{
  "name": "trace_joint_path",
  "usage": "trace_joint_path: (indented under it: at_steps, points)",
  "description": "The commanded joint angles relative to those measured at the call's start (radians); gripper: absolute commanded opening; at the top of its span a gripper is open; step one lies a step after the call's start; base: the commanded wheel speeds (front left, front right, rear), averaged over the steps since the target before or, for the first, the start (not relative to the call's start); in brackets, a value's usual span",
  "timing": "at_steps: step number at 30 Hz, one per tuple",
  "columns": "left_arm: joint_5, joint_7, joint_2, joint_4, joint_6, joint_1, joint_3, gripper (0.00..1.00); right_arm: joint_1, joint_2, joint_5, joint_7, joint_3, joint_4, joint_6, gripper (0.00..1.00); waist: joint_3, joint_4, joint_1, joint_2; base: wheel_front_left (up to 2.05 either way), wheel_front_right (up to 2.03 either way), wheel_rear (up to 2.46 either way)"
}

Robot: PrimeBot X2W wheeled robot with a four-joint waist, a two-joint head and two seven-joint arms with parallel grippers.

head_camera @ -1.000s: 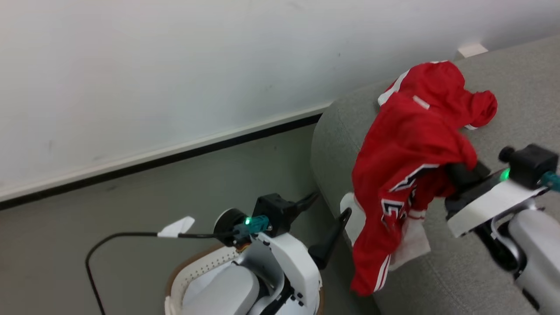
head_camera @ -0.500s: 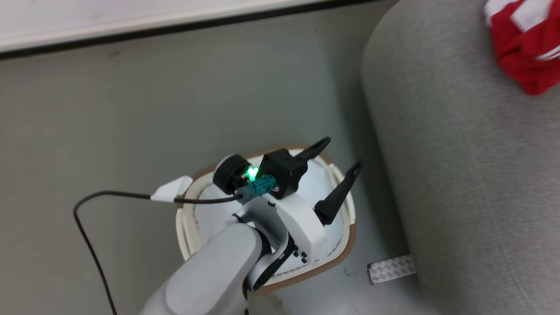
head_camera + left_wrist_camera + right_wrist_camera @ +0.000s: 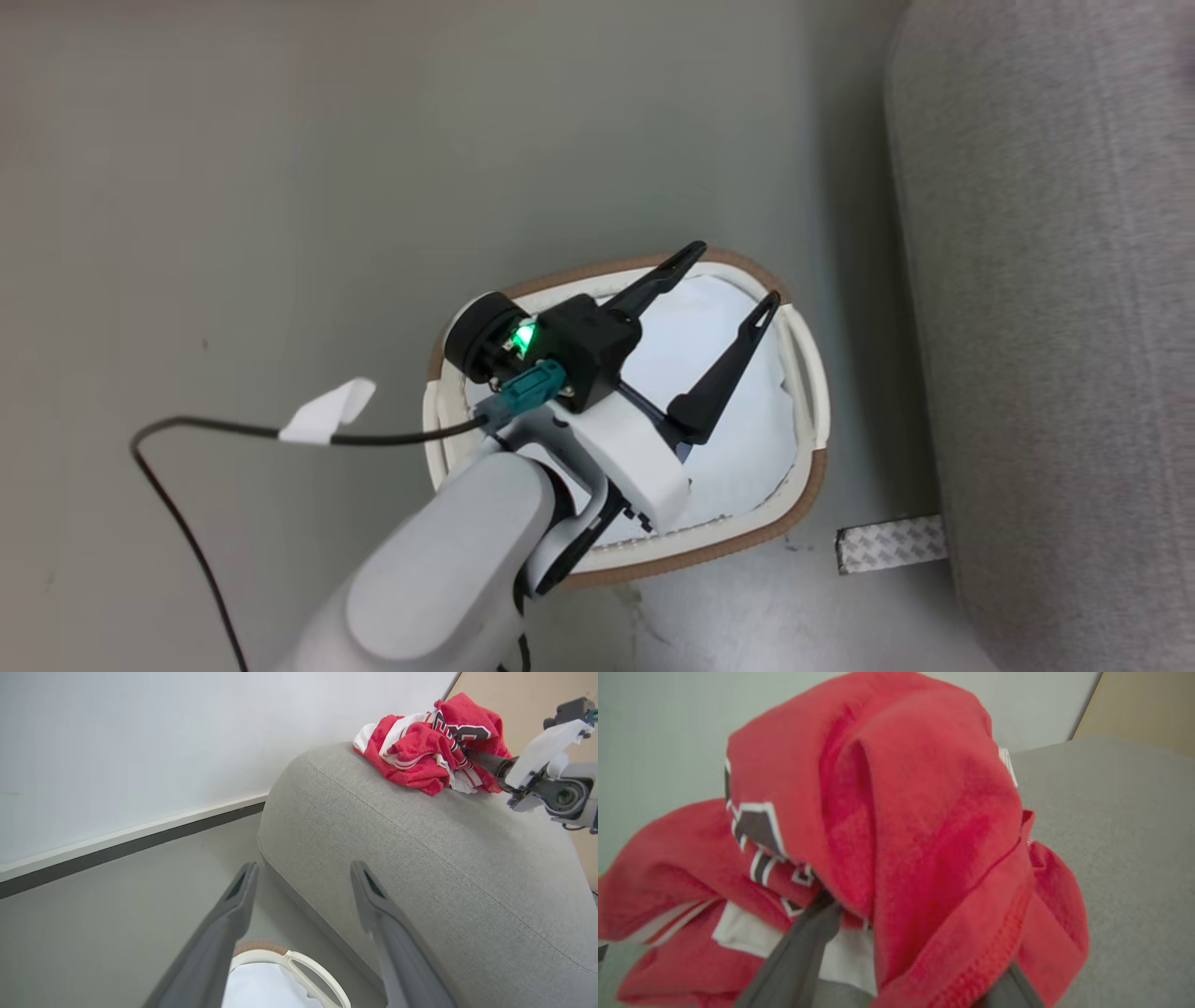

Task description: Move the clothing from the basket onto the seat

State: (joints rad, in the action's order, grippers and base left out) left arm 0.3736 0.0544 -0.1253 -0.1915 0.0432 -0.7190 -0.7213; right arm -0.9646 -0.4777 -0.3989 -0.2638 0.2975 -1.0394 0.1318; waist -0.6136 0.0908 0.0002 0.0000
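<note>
1 basket, oval, cream with a brown rim, on the grey floor just left of the seat. In it 1 pale white cloth; no red in the basket. 1 grey tape strip on the floor at the seat's near edge.

2 hands. Left hand hangs over the basket, its two fingers spread wide, holding nothing. 1 black cable with a white tag runs off its wrist.

1 seat, grey woven, rounded corner, stitched seam.

1 heap of clothing, far on the seat top. Bright red, white stripes and panels, dark lettering edged white. How many garments, can't tell.

Right hand reaches into the heap from the right. Its fingers stand well apart with red cloth draped over and between them, tips buried; the cloth is not pinched.

The left wrist view gives heap, right hand, white wall and the basket handle. The head view gives the whole basket and the tape. The right wrist view gives the fabric close up: hem stitching, white panel beneath.
</note>
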Motion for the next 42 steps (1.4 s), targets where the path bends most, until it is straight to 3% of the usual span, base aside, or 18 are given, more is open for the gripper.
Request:
trace_joint_path:
  at_steps: [1, 8, 14, 18, 28, 33, 42]
  points:
    - [0.003, 0.017, -0.012, -0.001, -0.005, 0.011, 0.005, 1.0, 0.079, 0.04, 0.025, 0.0, 0.029, 0.074, -0.002, 1.0, 0.03, 0.018, -0.0002, 0.0, 0.0, 0.0, 0.0]
    - [0.028, 0.073, -0.021, -0.018, -0.025, 0.081, 0.02, 1.0, 0.345, 0.197, 0.083, 0.0, 0.044, 0.373, -0.002, 1.0, 0.155, 0.038, -0.0002, 0.0, 0.0, 0.0, 0.0]
    - [0.052, 0.125, -0.037, -0.042, -0.069, 0.169, 0.041, 1.0, 0.526, 0.272, 0.156, 0.0, -0.028, 0.579, -0.002, 1.0, 0.293, 0.024, -0.0002, 0.0, 0.0, 0.0, 0.0]
    - [0.093, 0.15, -0.048, -0.062, -0.07, 0.243, 0.061, 1.0, 0.625, 0.31, 0.211, 0.0, -0.076, 0.678, -0.002, 1.0, 0.389, -0.004, -0.0002, 0.0, 0.0, 0.0, 0.0]
    - [0.135, 0.205, -0.09, -0.109, -0.13, 0.43, 0.16, 1.0, 0.825, 0.377, 0.29, 0.0, -0.166, 0.813, -0.002, 1.0, 0.563, -0.07, -0.0002, 0.0, 0.0, 0.0, 0.0]
    - [0.094, 0.211, -0.113, -0.079, -0.146, 0.52, 0.235, 1.0, 0.921, 0.401, 0.33, 0.0, -0.211, 0.852, -0.002, 1.0, 0.618, -0.086, -0.0002, 0.0, 0.0, 0.0, 0.0]
    - [-0.005, 0.21, -0.095, -0.034, -0.105, 0.682, 0.387, 1.0, 1.033, 0.425, 0.375, 0.0, -0.203, 0.854, -0.002, 1.0, 0.672, -0.086, -0.0002, 0.0, 0.0, 0.0, 0.0]
